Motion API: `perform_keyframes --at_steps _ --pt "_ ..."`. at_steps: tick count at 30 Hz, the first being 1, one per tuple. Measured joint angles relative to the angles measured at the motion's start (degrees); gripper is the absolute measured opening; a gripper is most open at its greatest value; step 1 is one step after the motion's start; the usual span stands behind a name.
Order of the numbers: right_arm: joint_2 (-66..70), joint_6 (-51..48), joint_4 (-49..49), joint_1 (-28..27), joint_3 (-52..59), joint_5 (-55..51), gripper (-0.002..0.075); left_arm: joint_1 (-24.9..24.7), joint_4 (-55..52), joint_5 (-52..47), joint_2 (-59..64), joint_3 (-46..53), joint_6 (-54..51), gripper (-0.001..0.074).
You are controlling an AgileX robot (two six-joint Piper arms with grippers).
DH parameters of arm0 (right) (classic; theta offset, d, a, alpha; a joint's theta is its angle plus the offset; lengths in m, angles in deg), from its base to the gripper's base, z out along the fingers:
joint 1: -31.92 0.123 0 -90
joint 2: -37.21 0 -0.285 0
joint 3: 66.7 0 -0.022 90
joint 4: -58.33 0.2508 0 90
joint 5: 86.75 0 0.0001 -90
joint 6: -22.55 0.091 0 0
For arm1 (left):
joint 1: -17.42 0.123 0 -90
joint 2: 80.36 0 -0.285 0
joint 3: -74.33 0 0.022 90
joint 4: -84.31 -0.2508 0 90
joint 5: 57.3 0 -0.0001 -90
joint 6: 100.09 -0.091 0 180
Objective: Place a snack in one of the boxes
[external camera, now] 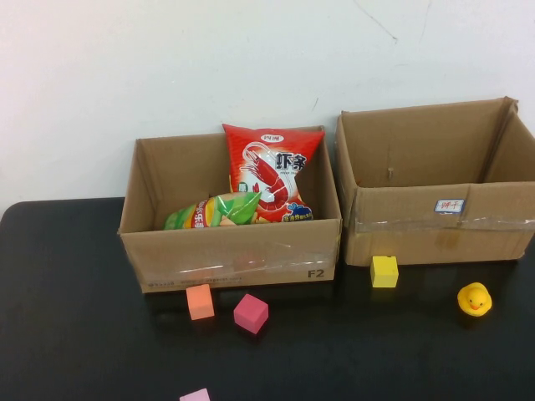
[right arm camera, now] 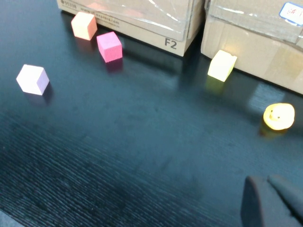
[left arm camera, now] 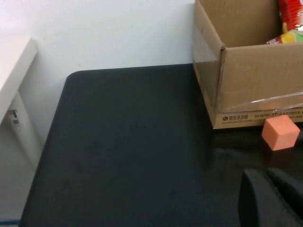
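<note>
With both snack bags already lying inside the left cardboard box, I judge the placing itself done and the step in hand to be holding clear and parked. Red shrimp-cracker bag stands upright against the box's back wall; green snack bag lies tilted in front of it, touching it. Right cardboard box holds nothing I can see.

Left end effector is clenched, empty, high over the black tabletop, near the orange cube and the left box's front corner. Right end effector is also clenched and empty, over bare tabletop, well apart from the yellow rubber duck and yellow cube.

To do this well: keep both arms off the box walls, avoid nudging the magenta cube or pale pink cube, and leave the bags settled.
</note>
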State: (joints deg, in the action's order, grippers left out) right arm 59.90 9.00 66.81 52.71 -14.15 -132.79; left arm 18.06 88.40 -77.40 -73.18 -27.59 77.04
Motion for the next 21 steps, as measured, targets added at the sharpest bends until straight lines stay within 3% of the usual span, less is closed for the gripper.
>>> perform_keyframes --at_steps 21 --pt "0.0 0.0 0.3 0.0 0.0 0.0 0.0001 -5.5 0.3 0.0 0.0 0.0 0.0 -0.0001"
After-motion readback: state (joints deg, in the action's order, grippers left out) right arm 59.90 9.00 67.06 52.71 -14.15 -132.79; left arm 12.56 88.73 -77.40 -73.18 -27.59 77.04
